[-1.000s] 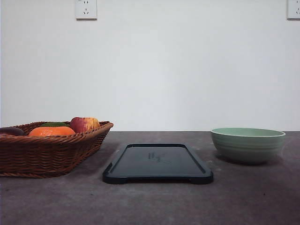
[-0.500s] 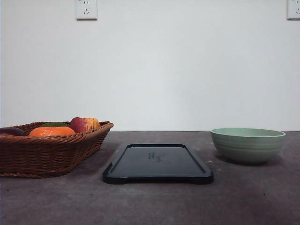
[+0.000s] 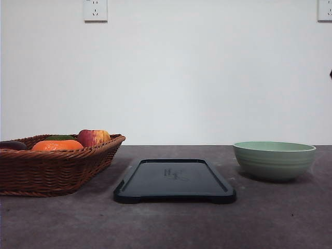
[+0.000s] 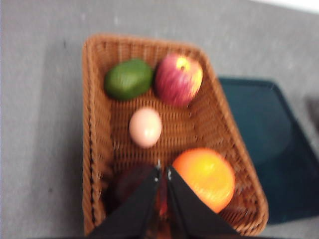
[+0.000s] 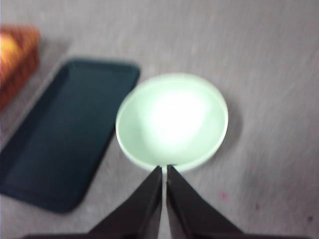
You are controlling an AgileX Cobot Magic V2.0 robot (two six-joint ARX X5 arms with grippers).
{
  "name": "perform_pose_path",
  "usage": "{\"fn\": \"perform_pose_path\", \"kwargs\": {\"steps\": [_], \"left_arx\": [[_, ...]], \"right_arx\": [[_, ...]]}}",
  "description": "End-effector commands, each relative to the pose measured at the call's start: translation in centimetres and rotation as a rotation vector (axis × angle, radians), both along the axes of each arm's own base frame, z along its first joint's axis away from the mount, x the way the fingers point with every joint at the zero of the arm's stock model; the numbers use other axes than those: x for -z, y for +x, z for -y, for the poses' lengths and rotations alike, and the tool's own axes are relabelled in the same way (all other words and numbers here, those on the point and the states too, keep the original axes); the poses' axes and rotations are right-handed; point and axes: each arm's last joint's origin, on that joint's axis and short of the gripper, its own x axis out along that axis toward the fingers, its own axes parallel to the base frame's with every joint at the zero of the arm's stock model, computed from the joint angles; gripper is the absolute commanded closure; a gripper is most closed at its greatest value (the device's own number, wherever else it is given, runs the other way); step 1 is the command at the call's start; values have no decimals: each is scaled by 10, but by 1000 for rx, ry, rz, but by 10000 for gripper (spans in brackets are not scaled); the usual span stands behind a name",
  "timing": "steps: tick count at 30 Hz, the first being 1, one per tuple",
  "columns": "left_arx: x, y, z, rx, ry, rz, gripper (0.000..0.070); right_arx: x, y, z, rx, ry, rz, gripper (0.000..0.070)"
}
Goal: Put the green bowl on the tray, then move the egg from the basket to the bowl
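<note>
Both claws are clenched and empty, fingertips pressed together with nothing between them. Right claw hangs short of the near rim of the bowl; left claw hangs short of the basket, pointing toward its end nearest the arm, between a dark fruit and the orange.

Outward from the right claw: the bowl sits empty on the tabletop toward its right edge, apart from the tray, which lies bare at the middle. So the first step is not yet done. Outward from the left claw: the egg rests on the basket floor about midway, with open weave around it; the avocado and apple lie at the far end. In the front view the basket stands at the left edge, and the egg is hidden behind its wall.

Risks, as I judge them. With the jaws clenched, a further approach would strike the bowl rim and could tip or shove it; they must part first. A one-sided rim pinch may let the bowl tilt or slip in transit, and setting it down across the tray's raised rim would leave it rocking. Later, the egg is smooth and rounded: an off-centre squeeze could squirt it away toward the fruit, and a hard one could crack it. Both wrist views are blurred, so fine clearances are uncertain.
</note>
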Motion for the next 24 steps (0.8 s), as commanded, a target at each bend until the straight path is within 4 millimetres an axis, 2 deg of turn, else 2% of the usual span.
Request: {"fn": "perform_pose_path", "kwargs": {"steps": [1, 4, 6, 7, 10, 17, 24], "left_arx": [[-6, 1, 0, 18, 15, 30, 689], [-6, 1, 0, 17, 15, 33, 685], [-7, 1, 0, 17, 15, 33, 633], [-7, 1, 0, 17, 15, 33, 586], [-7, 1, 0, 17, 15, 35, 429], [-7, 1, 0, 17, 14, 37, 418], [-7, 1, 0, 6, -2, 29, 419]], "right_arx": [[-6, 2, 0, -18, -17, 30, 693], [-6, 2, 0, -35, -42, 42, 691], [-6, 2, 0, -47, -59, 50, 659], [-6, 2, 0, -50, -64, 52, 615], [-6, 2, 0, -48, -62, 51, 384], [-10, 5, 0, 26, 22, 4, 365], [-37, 25, 3, 108, -19, -160, 365]]}}
